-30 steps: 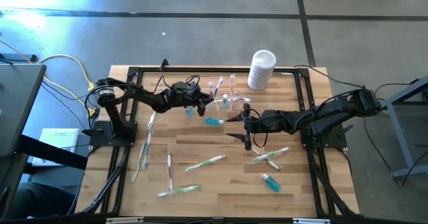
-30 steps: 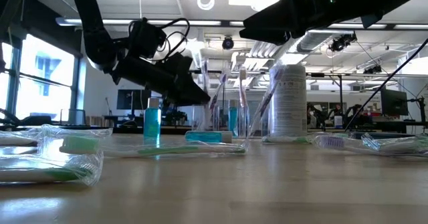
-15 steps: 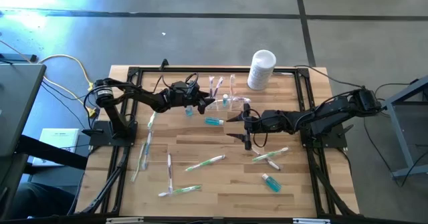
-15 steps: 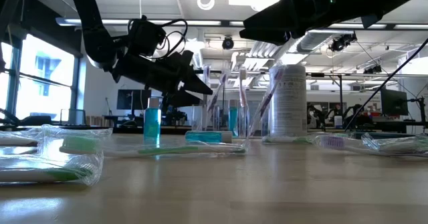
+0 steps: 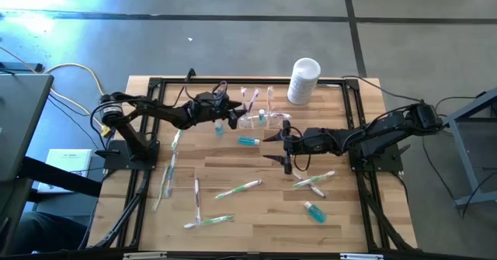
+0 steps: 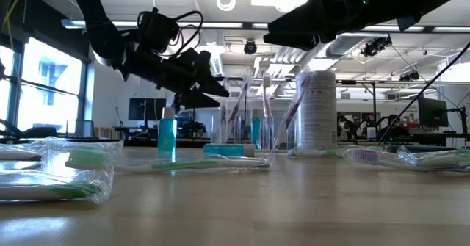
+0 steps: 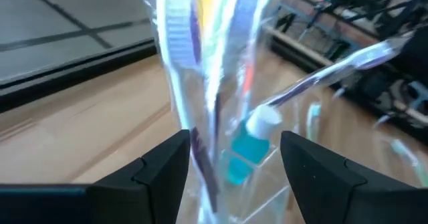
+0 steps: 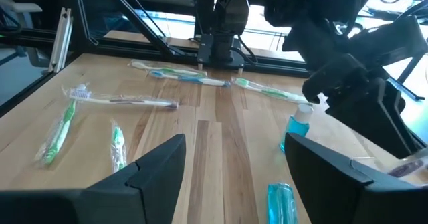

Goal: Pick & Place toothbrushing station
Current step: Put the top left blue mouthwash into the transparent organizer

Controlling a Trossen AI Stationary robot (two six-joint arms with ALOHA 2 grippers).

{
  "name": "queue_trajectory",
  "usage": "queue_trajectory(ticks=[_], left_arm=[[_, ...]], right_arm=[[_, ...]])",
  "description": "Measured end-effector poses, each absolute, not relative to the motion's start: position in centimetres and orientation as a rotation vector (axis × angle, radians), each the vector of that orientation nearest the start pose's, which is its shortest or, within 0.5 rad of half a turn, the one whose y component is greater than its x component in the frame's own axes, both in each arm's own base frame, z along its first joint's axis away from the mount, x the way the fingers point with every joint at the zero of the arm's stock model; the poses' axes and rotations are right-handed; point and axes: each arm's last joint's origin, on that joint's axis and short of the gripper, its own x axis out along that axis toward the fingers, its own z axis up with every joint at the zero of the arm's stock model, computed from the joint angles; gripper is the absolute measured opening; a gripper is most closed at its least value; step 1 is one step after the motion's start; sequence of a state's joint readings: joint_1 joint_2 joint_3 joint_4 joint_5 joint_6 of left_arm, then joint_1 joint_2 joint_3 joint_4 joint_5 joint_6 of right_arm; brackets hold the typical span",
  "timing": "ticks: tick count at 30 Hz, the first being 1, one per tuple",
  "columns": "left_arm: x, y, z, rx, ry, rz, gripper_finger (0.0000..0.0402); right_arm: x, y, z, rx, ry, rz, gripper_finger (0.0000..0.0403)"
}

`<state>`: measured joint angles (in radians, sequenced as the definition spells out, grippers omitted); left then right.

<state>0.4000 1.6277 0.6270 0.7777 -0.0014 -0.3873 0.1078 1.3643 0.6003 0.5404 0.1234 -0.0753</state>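
The toothbrushing station (image 5: 262,119), a clear holder, stands upright on the table's far middle. In it are toothbrushes (image 6: 242,103) and a small blue bottle (image 7: 251,147). My left gripper (image 5: 236,112) hangs open just left of it, a little above the table. In the left wrist view its fingers (image 7: 164,170) frame the brushes and seem to touch nothing. My right gripper (image 5: 281,148) waits open above the table's middle, near side of the station.
A white cylindrical container (image 5: 304,80) stands at the far edge. One blue bottle (image 5: 220,128) stands beside the left gripper; another (image 5: 248,141) lies by the station, a third (image 5: 314,211) lies nearer. Wrapped toothbrushes (image 5: 237,188) lie scattered over the near half.
My left gripper has opened beside the station and risen a little, tipping its fingers up. The toothbrushes stay standing in the holder.
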Motion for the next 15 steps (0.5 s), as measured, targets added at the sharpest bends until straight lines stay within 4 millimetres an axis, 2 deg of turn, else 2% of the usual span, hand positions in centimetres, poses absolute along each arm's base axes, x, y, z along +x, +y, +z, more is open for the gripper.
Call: queue_trajectory(ticks=[7, 15], left_arm=[[28.5, 12.2, 17.4, -0.393, 0.153, 0.473, 0.0227], [26.6, 11.4, 21.6, -0.271, 0.118, 0.473, 0.0227]], right_arm=[[27.7, 2.6, 21.3, -0.098, 0.231, -0.007, 0.0247], [27.7, 2.6, 21.3, -0.099, 0.235, -0.007, 0.0247]])
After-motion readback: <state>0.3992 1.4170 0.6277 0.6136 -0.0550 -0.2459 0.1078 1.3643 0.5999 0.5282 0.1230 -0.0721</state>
